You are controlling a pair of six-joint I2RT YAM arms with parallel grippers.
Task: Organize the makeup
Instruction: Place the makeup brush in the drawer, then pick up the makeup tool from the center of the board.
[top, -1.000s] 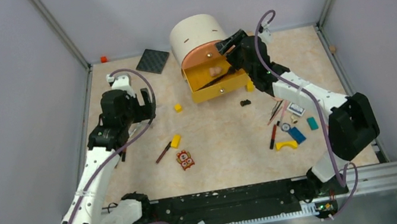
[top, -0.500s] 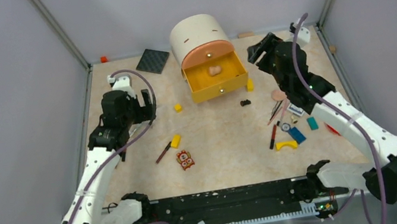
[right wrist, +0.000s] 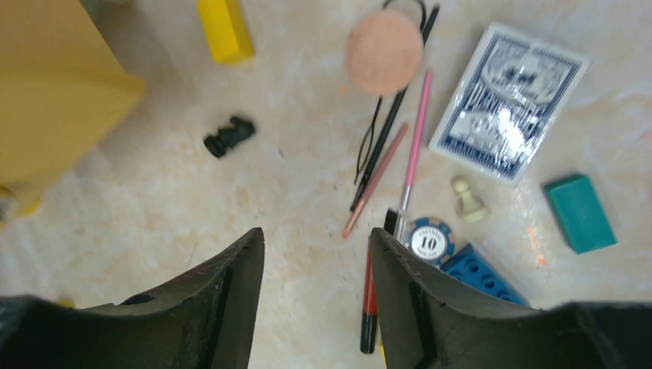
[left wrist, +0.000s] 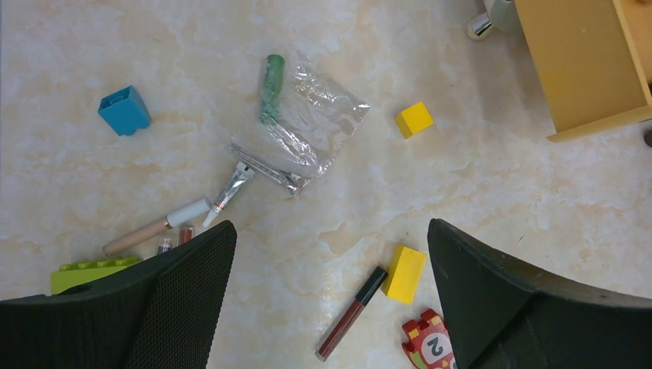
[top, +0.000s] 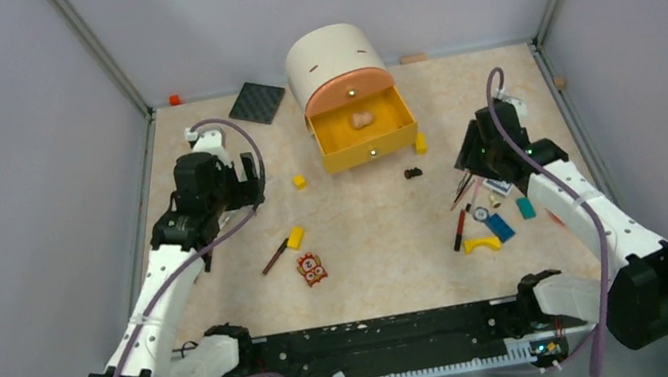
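My left gripper [top: 246,184] [left wrist: 329,231] is open and empty, hovering above a dark red lip stick [left wrist: 351,314] [top: 274,256]. A green tube [left wrist: 271,86], a silver tube [left wrist: 231,187] and a beige-and-white stick [left wrist: 158,227] lie farther off. My right gripper [top: 469,160] [right wrist: 317,234] is open and empty above bare table, just left of a red-and-black stick [right wrist: 369,300] [top: 459,229]. A black pencil [right wrist: 392,123], a copper pencil [right wrist: 377,181], a thin pink stick [right wrist: 415,146] and a pink puff [right wrist: 384,41] lie ahead of it.
The yellow drawer [top: 364,133] of the round cream box stands open with a pinkish item [top: 361,119] inside. Around lie yellow blocks [left wrist: 404,273], an owl tile [top: 311,269], a blue block [left wrist: 124,110], a clear wrapper [left wrist: 311,127], playing cards [right wrist: 507,100], a poker chip [right wrist: 430,240] and a teal block [right wrist: 580,213].
My right arm has pulled back from the open drawer and swung right and forward, down over the pile at the right. My left arm has not moved.
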